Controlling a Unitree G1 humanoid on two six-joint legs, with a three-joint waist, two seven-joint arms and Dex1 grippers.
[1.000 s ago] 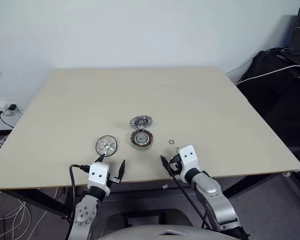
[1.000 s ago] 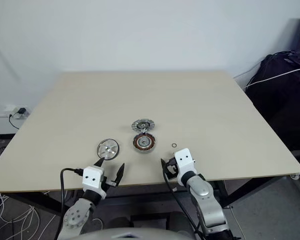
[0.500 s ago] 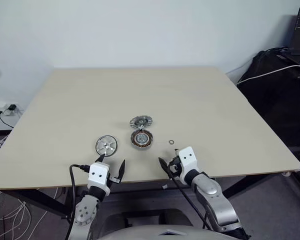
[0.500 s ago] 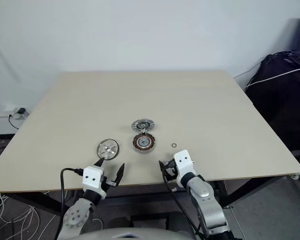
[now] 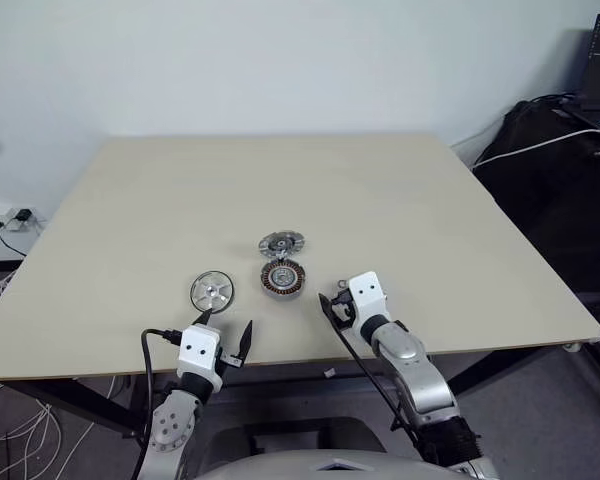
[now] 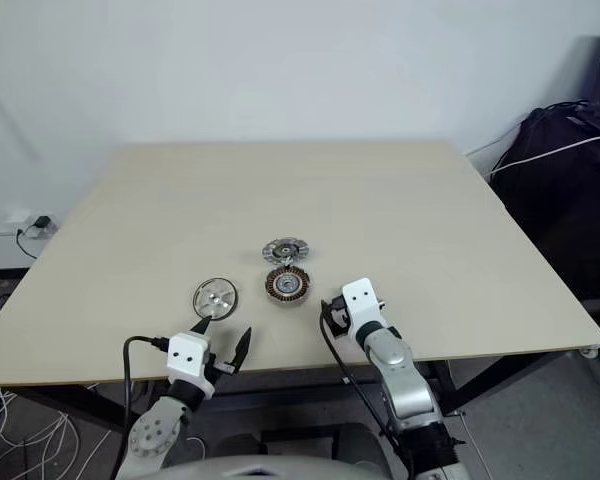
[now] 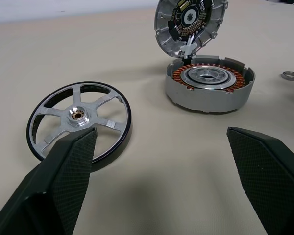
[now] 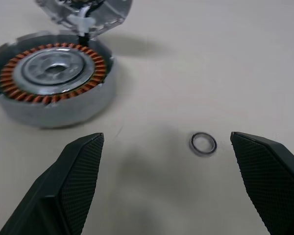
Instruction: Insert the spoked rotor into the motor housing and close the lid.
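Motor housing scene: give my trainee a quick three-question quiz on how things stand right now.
1. True or false: the spoked rotor already sits inside the motor housing.
2. The lid is: A) lying flat on the table, B) standing tilted open at the housing's far rim, C) held by the left gripper.
3. What small loose part lies ahead of the right gripper, between its open fingers as its wrist camera sees it?

Key: 1. False, it lies flat on the table beside the housing. 2. B. 3. The washer.
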